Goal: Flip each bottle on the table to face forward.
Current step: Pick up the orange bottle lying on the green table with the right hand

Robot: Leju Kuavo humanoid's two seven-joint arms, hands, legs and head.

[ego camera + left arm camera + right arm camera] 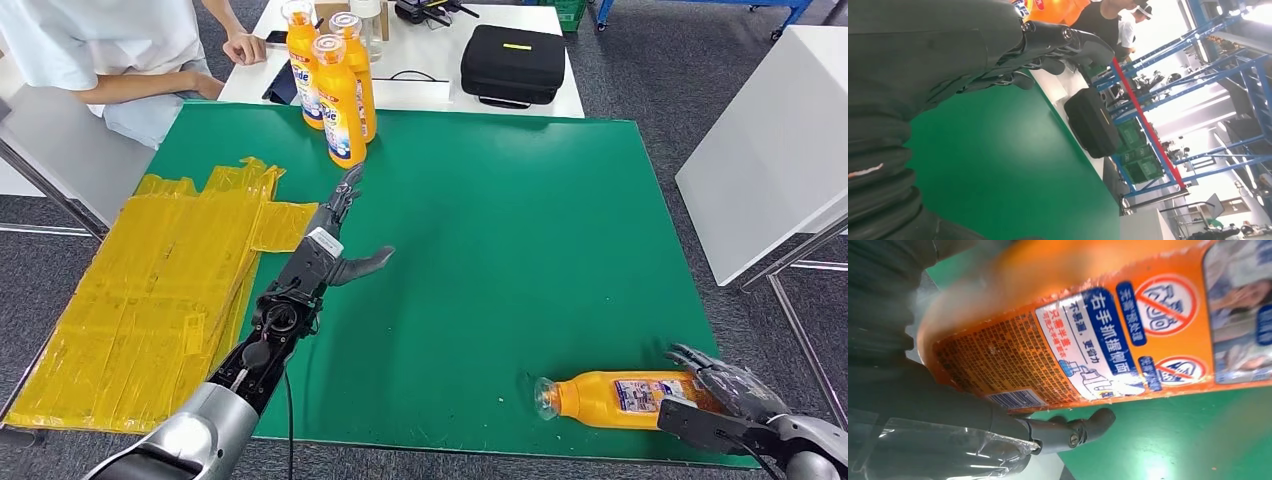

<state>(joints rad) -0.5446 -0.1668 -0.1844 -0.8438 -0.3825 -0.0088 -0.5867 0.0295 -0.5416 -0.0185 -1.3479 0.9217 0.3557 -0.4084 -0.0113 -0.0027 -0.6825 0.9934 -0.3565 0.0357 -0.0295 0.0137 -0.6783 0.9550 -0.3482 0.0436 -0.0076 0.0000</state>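
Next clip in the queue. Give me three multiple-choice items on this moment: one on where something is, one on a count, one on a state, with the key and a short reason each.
1. Where does the orange plastic bottle that lies on its side rest on the green table mat?
A. Near corner on the robot's right
B. Far edge by the person
C. On the yellow sheets

2. How many orange bottles stand upright at the far edge of the mat?
A. One
B. Three
C. Five

3. What is the left hand doing?
A. Gripping a bottle
B. Open above the mat, holding nothing
C. Pressing the black zipped case

Key: 1 A, the lying bottle is at the near right corner, with the right hand at its base. 2 B, three caps show in the cluster. 3 B, its fingers are spread over bare mat, short of the standing bottles.
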